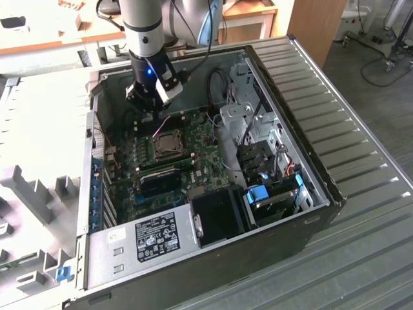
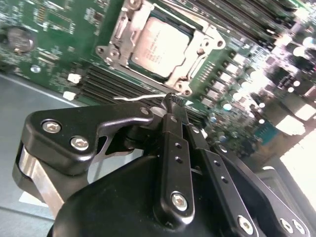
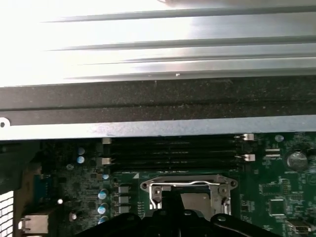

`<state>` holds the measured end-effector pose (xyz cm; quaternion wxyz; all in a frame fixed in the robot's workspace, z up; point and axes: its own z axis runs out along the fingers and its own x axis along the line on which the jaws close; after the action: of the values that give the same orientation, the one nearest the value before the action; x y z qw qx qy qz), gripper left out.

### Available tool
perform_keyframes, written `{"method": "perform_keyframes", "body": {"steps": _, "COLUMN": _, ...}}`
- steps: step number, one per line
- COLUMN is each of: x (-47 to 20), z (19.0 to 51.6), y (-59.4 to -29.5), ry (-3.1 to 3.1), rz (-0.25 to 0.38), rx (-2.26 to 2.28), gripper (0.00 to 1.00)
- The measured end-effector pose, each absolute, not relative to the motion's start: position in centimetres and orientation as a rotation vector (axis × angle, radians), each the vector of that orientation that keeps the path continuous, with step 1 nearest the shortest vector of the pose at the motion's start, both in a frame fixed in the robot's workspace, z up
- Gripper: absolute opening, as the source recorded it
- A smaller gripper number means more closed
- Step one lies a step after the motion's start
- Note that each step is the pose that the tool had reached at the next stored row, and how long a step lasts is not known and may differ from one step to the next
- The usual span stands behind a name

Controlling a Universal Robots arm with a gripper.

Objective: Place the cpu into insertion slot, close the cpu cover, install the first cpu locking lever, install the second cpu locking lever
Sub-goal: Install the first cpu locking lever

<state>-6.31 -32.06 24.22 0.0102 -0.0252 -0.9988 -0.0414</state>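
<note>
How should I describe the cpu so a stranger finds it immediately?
Look inside the open computer case, at the green motherboard on its floor. Near the board's middle sits the cpu: a flat silvery square framed by metal, unlike the long black memory slots beside it.

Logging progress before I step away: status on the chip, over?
Gripper shut, hovering over board, short of chip. Chip seated, cover down. Thin wire by gripper tip.

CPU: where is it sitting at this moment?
The cpu lies flat inside the cover, in the middle of the motherboard in the exterior view. The gripper hangs close by, toward that view's upper left.
</note>
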Motion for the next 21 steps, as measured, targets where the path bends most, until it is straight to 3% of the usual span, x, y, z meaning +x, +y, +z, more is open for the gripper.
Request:
{"method": "perform_keyframes", "body": {"steps": 12, "x": -6.29, "z": 24.16, "y": -32.06, "ry": -3.114, "rz": -0.134, "rx": -0.207, "gripper": 0.11}}
{"method": "perform_keyframes", "body": {"steps": 21, "x": -6.29, "z": 24.14, "y": -32.07, "ry": -3.108, "rz": -0.179, "rx": -0.214, "gripper": 0.11}}
